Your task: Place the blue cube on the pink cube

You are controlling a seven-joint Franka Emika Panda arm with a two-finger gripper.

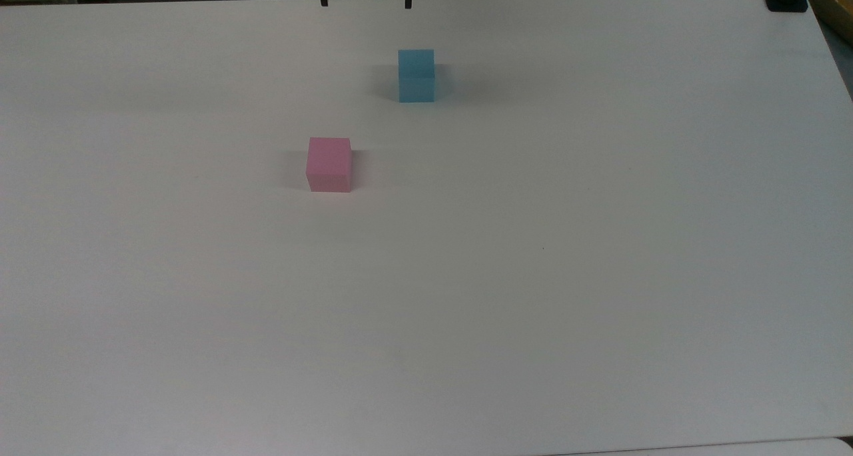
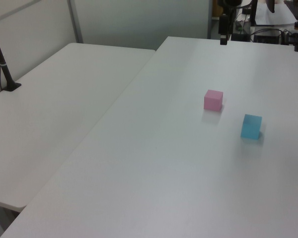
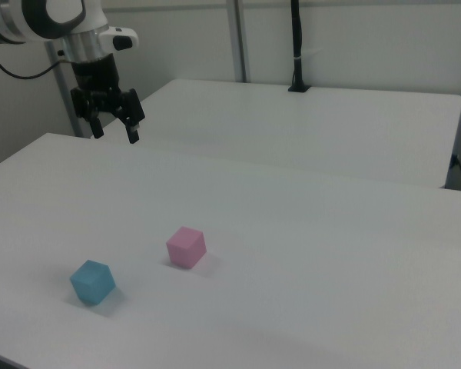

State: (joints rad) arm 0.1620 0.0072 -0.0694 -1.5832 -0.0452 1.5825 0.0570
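Blue cube (image 1: 416, 76) sits on the white table (image 1: 600, 276), near the pink cube (image 1: 329, 165) but apart from it, so nothing is stacked yet. High above both, the gripper (image 3: 115, 124) hangs with fingers spread and empty; grasp, lift and placement all remain.

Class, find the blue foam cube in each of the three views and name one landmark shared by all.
Top view: blue foam cube, upper centre.
Left view: lower right.
Right view: lower left.
Shared landmark: the pink foam cube nearby on the white table.
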